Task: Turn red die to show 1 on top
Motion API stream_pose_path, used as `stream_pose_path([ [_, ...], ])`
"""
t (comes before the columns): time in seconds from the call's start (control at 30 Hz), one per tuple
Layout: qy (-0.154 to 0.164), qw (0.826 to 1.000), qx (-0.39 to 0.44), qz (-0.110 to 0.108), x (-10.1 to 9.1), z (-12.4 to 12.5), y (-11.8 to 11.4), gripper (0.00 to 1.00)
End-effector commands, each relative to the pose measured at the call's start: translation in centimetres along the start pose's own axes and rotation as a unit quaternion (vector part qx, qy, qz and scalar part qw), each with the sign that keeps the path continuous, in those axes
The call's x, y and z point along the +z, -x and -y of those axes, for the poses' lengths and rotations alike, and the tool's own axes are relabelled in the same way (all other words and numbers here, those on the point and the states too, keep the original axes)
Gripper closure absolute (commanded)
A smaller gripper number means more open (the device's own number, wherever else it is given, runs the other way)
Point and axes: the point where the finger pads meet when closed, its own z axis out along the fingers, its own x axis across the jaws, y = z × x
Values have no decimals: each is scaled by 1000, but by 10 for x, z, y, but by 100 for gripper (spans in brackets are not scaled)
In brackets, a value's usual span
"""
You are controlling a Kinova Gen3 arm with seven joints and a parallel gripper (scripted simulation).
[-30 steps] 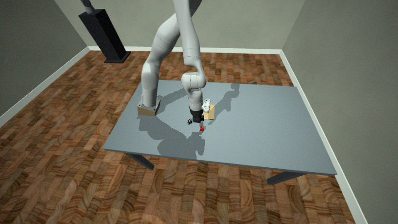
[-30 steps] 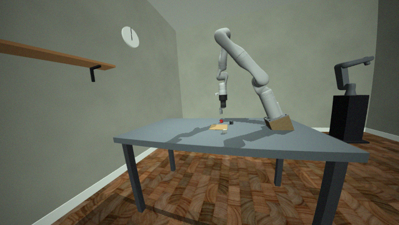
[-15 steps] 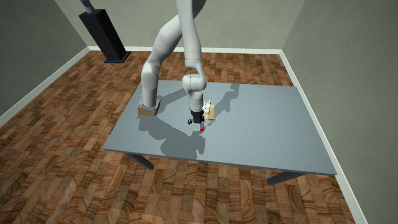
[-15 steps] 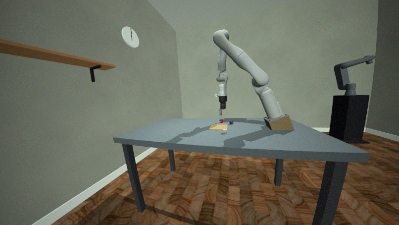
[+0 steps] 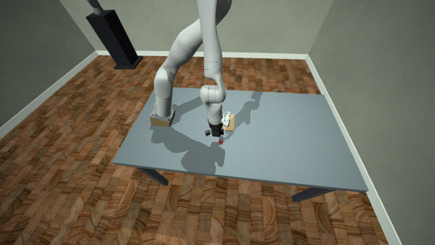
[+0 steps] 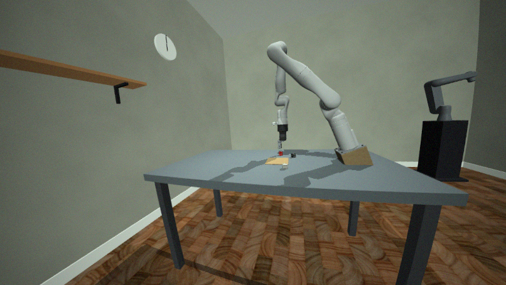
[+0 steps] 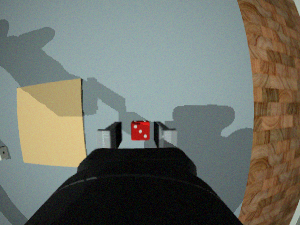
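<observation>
The red die [image 5: 220, 141] [image 6: 280, 153] [image 7: 140, 129] lies on the bare grey table [image 5: 289, 136] [image 6: 230, 169] [image 7: 166, 29], a short way off the tan mat [image 5: 231, 124] [image 6: 277, 161] [image 7: 49, 128]. Its top face shows three white pips. My gripper [image 5: 220, 137] [image 6: 279, 144] [image 7: 137, 130] is open and empty. It points straight down just above the red die, one finger on each side of it in the wrist view. A black die [image 5: 206, 132] [image 6: 293, 155] lies on the table beside the mat. A white die [image 6: 284, 166] [image 7: 4, 153] lies off the mat's far side.
The arm's base stands on a wooden block [image 5: 162, 120] [image 6: 354, 156] on the table. A second arm on a black pedestal [image 5: 112, 33] [image 6: 442, 148] stands on the floor. In the wrist view the table's edge and the wooden floor [image 7: 272, 95] are at the right.
</observation>
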Motion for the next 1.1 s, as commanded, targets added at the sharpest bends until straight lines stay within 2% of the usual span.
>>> stream_pose_path([
  [0.0,5,1000,1,-3,7,-5,-3,21],
  [0.5,5,1000,1,-3,18,-5,-3,21],
  [1.07,5,1000,1,-3,20,-5,-3,21],
])
